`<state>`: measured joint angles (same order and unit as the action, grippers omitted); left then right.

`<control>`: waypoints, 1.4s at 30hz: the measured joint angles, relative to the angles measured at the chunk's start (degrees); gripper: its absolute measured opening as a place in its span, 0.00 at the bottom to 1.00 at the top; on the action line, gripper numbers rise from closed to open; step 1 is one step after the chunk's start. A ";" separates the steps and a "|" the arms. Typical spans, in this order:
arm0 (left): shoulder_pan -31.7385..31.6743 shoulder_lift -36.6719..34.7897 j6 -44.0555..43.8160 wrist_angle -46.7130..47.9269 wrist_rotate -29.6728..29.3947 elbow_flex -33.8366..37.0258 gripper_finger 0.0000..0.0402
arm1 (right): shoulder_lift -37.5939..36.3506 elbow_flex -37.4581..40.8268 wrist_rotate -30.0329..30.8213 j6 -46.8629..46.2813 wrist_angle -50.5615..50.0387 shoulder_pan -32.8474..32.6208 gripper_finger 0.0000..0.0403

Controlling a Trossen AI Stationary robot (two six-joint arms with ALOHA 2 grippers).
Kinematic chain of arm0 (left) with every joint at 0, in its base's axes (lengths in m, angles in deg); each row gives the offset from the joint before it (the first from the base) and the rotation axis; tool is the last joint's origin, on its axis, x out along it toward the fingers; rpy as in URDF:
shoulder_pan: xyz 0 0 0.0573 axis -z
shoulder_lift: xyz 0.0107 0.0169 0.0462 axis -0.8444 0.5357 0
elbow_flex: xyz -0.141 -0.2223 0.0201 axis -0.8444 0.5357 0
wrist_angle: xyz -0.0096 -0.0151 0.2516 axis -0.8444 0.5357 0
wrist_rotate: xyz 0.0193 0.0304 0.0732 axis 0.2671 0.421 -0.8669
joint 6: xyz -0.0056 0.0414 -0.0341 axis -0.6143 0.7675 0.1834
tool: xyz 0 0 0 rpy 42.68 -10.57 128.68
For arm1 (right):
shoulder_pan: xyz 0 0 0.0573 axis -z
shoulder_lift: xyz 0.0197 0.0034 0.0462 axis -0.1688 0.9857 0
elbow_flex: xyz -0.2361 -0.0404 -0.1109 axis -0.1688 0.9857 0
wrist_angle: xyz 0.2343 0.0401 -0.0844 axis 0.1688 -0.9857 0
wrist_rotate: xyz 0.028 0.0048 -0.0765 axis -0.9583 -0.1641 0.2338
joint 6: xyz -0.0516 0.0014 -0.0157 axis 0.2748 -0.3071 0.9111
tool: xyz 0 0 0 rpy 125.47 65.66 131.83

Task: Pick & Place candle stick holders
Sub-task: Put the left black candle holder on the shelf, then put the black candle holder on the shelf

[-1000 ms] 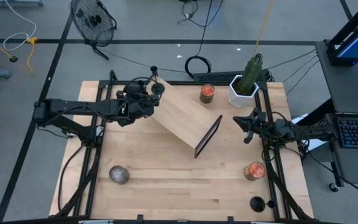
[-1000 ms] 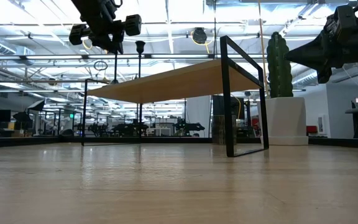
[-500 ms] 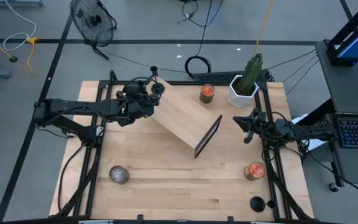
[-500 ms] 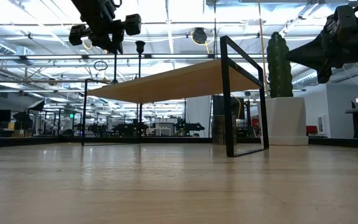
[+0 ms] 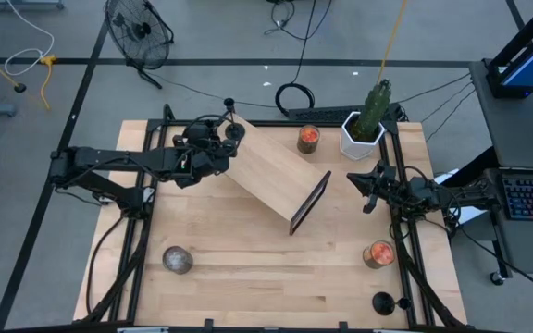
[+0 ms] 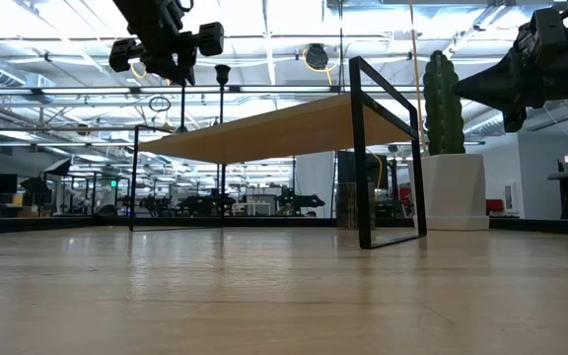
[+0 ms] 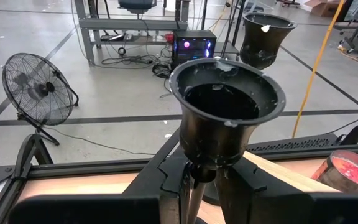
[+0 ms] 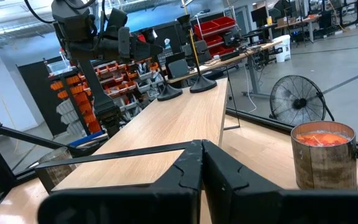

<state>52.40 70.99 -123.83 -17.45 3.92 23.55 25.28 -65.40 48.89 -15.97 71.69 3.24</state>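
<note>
Holder [image 7: 225, 118] is clamped by its thin stem in the left hand [image 7: 204, 186], above the shelf's [image 5: 271, 171] far end. It looks rigid, light, top-heavy; high on the stem suits best. Right hand [image 5: 370, 191] waits closed, empty, near the counter's [image 5: 248, 268] right edge.

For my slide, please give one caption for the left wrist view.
Left end effector shut on the stem of a matte-black candle stick holder above the wooden shelf.
</note>
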 joint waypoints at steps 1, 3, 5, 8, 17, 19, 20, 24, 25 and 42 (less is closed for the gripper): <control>0.00 0.00 0.00 0.00 0.00 0.00 0.17 | 0.00 0.00 0.01 0.00 0.00 0.00 0.01; 0.00 0.00 0.00 0.00 0.00 0.00 0.17 | 0.00 0.00 0.01 0.00 0.00 0.00 0.01; 0.00 -0.01 0.00 -0.02 0.00 0.00 0.17 | 0.00 0.00 0.01 0.00 0.00 0.00 0.01; 0.00 0.00 -0.17 -0.02 0.00 0.00 0.17 | 0.00 0.00 0.01 0.00 0.00 0.00 0.01; 0.00 0.01 -1.22 -0.04 0.02 0.00 0.17 | 0.00 0.00 0.01 0.00 0.00 0.01 0.01; 0.00 0.00 -1.20 -0.04 0.02 0.00 0.17 | 0.00 0.00 0.01 0.00 0.00 0.00 0.01; 0.00 0.01 -1.19 -0.04 0.02 0.00 0.17 | -0.01 0.00 0.01 0.00 0.00 0.00 0.01; 0.00 0.01 -0.01 -0.01 0.02 0.00 0.17 | 0.00 0.00 0.01 0.00 0.01 0.00 0.01; 0.00 -0.01 0.28 0.10 0.02 0.00 0.17 | 0.00 0.00 0.01 0.00 0.00 0.00 0.01; 0.02 0.01 0.35 0.31 1.50 -0.02 0.67 | 0.00 0.00 0.01 0.00 0.00 0.00 0.01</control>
<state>52.42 71.00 -123.49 -17.14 5.43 23.53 25.28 -65.40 48.90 -15.97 71.69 3.24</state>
